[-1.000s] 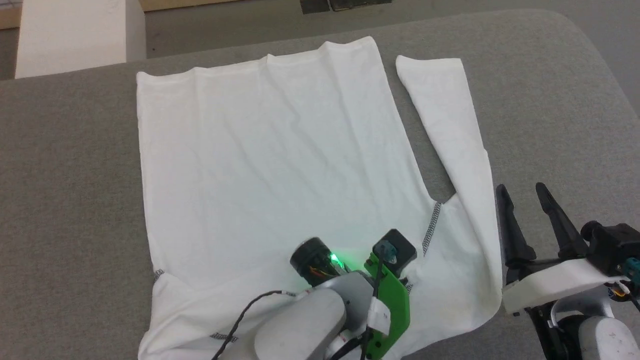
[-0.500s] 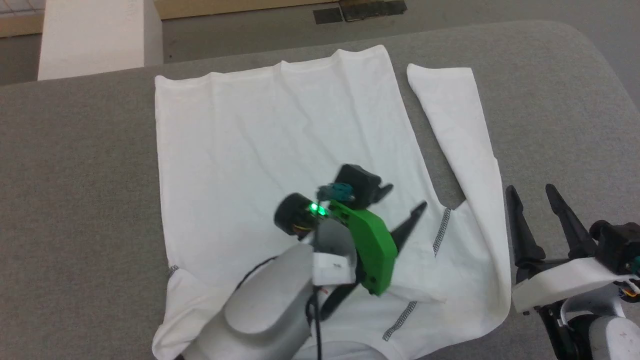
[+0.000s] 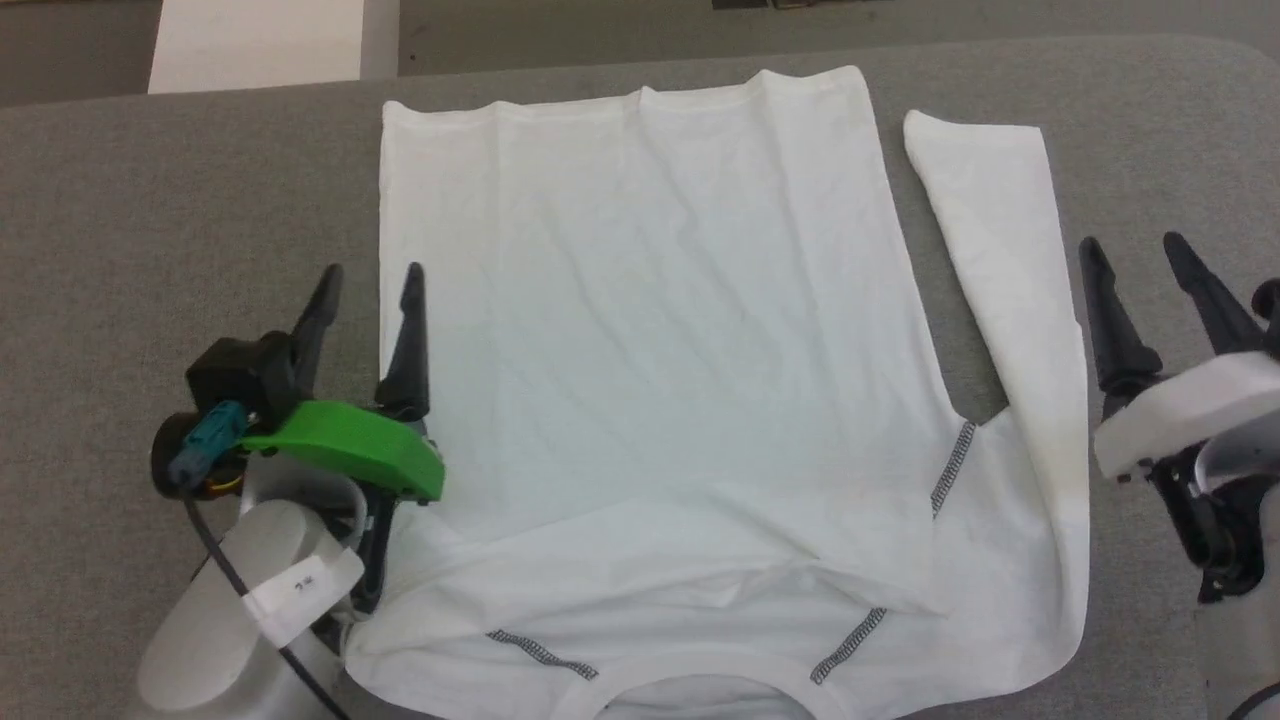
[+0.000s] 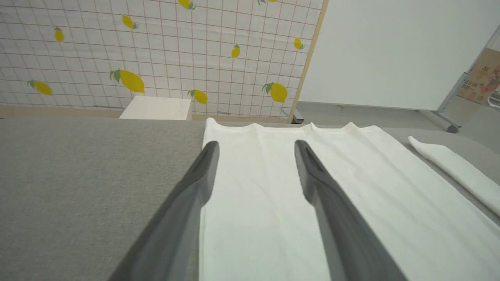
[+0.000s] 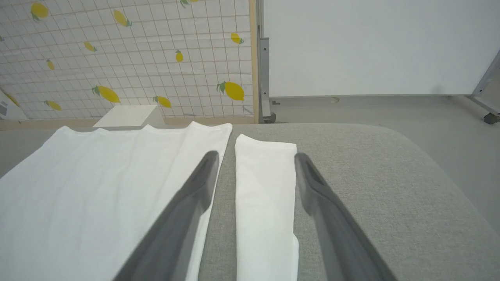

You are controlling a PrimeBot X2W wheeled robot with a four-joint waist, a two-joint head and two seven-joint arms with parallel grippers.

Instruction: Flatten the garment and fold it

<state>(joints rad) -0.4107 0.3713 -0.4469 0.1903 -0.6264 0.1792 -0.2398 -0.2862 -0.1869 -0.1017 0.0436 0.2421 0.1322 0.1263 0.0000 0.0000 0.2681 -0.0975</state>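
Note:
The garment (image 3: 650, 330) is white and lies spread on the grey table (image 3: 150, 200), hem at the far side and collar at the near edge. Grey zigzag stitching (image 3: 950, 465) marks its shoulder seams. A fold of cloth lies across its near part. One sleeve (image 3: 1000, 230) stretches away along its right side. My left gripper (image 3: 371, 275) stands open over the garment's left edge, one finger above the table and one above the cloth, holding nothing. My right gripper (image 3: 1132, 245) is open just right of the sleeve. In the right wrist view the sleeve (image 5: 265, 195) lies between my right gripper's (image 5: 256, 155) fingers.
A white box (image 3: 260, 45) stands beyond the table's far left edge, also seen as the white box (image 4: 156, 108) in the left wrist view. Past it are a lemon-patterned wall and a white panel. The table's right corner is rounded.
My left gripper opened, let go of the cloth near the collar and swung from the garment's middle to its left edge. The head camera shifted. The right gripper stayed open.

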